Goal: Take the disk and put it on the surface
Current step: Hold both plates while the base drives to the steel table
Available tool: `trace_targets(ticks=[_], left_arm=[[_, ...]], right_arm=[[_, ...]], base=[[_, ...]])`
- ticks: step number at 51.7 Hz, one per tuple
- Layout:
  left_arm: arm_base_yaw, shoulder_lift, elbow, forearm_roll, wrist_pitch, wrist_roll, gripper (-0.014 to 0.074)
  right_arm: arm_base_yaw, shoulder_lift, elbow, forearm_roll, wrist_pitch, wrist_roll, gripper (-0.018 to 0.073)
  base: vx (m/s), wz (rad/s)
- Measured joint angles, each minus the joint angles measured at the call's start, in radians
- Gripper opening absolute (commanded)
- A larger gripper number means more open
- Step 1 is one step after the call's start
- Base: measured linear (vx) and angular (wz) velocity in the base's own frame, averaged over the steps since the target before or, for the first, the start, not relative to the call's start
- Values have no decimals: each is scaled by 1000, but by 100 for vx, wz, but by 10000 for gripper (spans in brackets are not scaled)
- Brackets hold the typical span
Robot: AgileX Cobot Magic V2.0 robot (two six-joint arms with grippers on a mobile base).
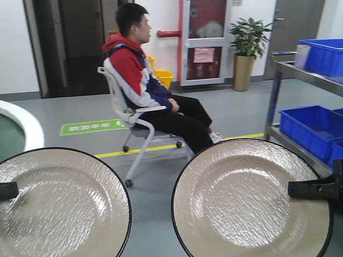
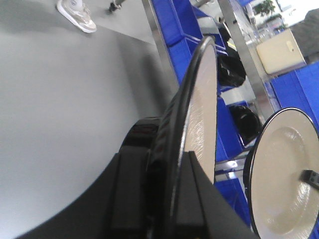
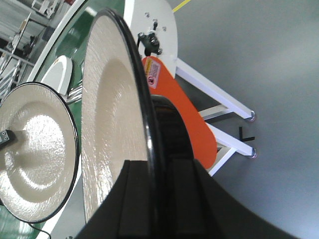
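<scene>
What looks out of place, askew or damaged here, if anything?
Nothing is broken or spilled. Oddly, the left plate and right plate stand on edge in the air, pinched at their rims by the left gripper and right gripper.

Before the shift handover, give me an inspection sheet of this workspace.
Surface: dark tabletop not in view.
Job's things: left disk and right disk held aloft, apart.
Clutter: blue bins on metal rack.
Tools: left tool shut on left disk's rim; right tool shut on right disk's rim.
Cables: thin black cable by the green conveyor.
Surroundings: seated person, potted plant, green conveyor, grey floor.
</scene>
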Motion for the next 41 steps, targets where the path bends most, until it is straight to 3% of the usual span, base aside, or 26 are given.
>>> trace_targets(ticks=[41], left_arm=[[0,0,0,0,2,0,-2]], right_arm=[[0,0,0,-1,2,0,-9]], base=[[13,-32]])
